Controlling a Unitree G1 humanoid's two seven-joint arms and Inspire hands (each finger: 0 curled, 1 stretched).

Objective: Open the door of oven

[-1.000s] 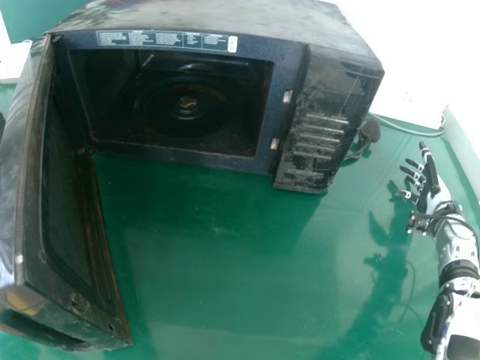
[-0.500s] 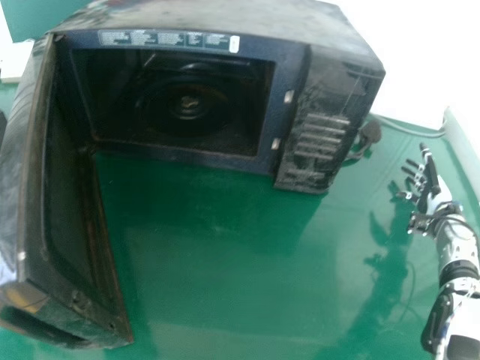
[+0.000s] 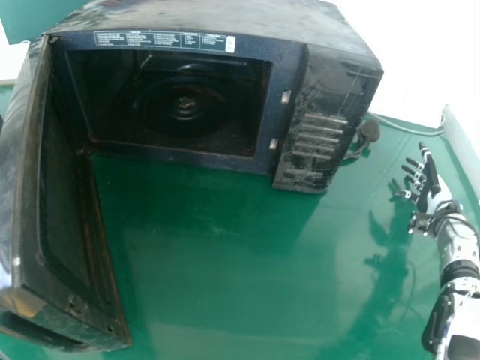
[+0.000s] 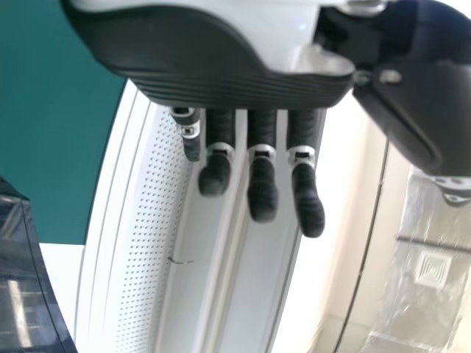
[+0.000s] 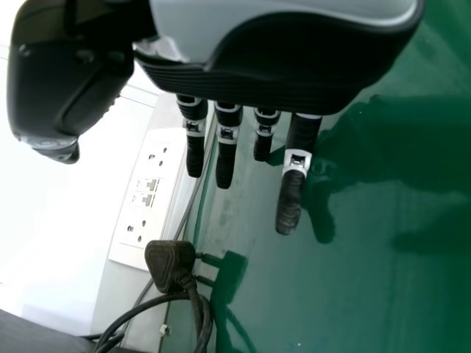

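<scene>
Microwave oven (image 3: 326,112) door (image 3: 64,195) swung wide. Left hand (image 4: 243,88): wide, fingers straight. Right hand (image 3: 439,196): same, apparently just above green table (image 3: 225,255), right of oven.

A green bench (image 3: 217,247) carries the black oven (image 3: 322,127), door (image 3: 64,195) open, with a dark plug (image 5: 169,263) and cord (image 5: 197,312) just beside it.

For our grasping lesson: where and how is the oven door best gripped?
Probably by its free end, with the left hand coming from the near side. The door stands swung out from the oven, that end toward the robot, and its dark recess could admit fingertips.
</scene>
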